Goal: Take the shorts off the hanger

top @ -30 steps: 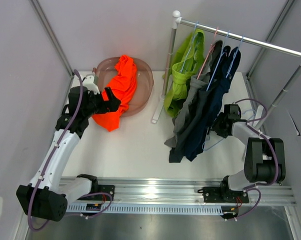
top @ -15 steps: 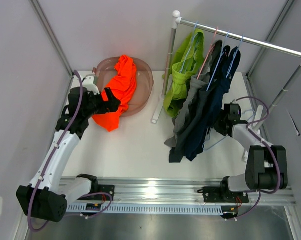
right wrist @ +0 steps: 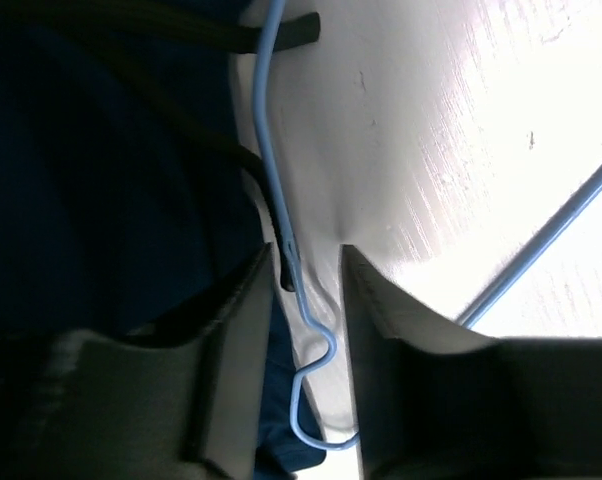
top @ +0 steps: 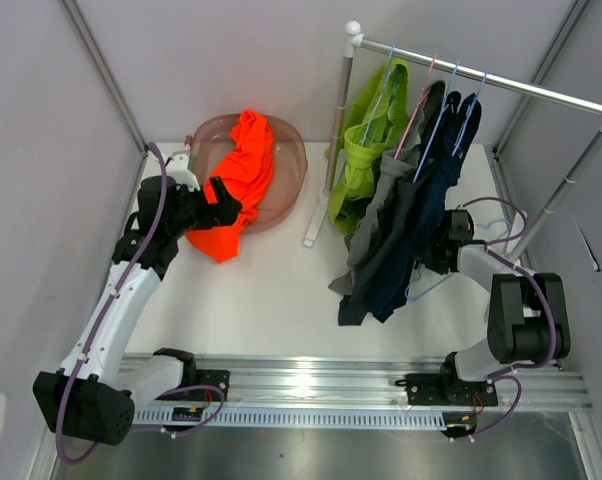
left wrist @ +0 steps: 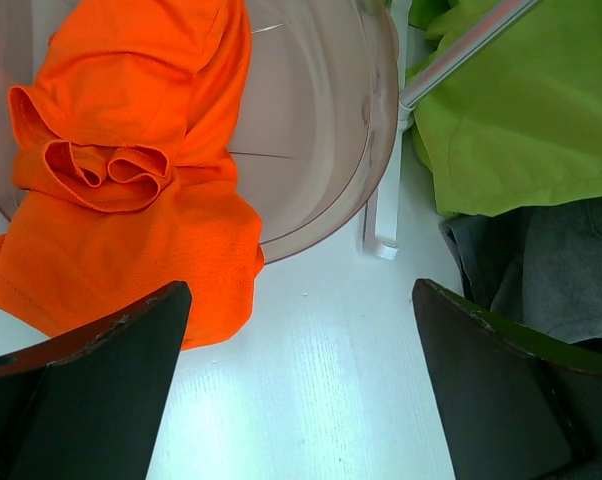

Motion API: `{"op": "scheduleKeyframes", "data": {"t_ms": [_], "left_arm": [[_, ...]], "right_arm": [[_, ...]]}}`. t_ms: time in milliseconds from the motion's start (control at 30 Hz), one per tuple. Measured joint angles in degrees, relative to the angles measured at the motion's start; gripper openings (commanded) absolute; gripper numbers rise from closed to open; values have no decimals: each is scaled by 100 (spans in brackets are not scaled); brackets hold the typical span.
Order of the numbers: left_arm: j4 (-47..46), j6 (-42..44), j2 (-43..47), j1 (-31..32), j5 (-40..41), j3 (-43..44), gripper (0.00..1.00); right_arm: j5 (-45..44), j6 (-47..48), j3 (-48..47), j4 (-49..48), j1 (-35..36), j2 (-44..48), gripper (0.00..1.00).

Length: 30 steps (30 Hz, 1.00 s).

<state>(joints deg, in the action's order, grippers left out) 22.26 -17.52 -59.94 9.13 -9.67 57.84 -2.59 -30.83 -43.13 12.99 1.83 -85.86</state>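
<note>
blue wire hanger (right wrist: 269, 150) sits inside the right end effector (right wrist: 303, 258) — jaws seemingly apart.

left arm (top: 116, 300): white links, black joints, purple cable | right arm (top: 522, 322): black joints, white forearm, purple cable | left gripper (left wrist: 301, 290): dark wedge fingers, green-edged | right gripper (right wrist: 306, 260): black blocky fingers

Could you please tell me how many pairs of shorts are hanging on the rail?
4, left to right along the rail: green shorts, grey shorts, black shorts, navy shorts. The dark ones overlap, so another could be hidden.
</note>
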Motion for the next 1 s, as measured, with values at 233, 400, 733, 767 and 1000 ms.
{"op": "scheduleKeyframes", "data": {"t_ms": [233, 400, 733, 767, 1000], "left_arm": [[-31, 0, 0, -15, -2, 0, 99], [-28, 0, 0, -17, -2, -11, 99], [-28, 0, 0, -26, 2, -74, 99], [-24, 0, 2, -26, 4, -76, 99], [-44, 0, 197, -26, 48, -90, 99]], "right_arm": [[4, 17, 13, -125, 0, -127, 8], [33, 81, 15, -184, 33, -122, 0], [-111, 22, 332, 398, 59, 1755, 0], [-155, -15, 363, 514, 76, 2177, 0], [-385, -74, 321, 1676, 138, 4417, 0]]}}
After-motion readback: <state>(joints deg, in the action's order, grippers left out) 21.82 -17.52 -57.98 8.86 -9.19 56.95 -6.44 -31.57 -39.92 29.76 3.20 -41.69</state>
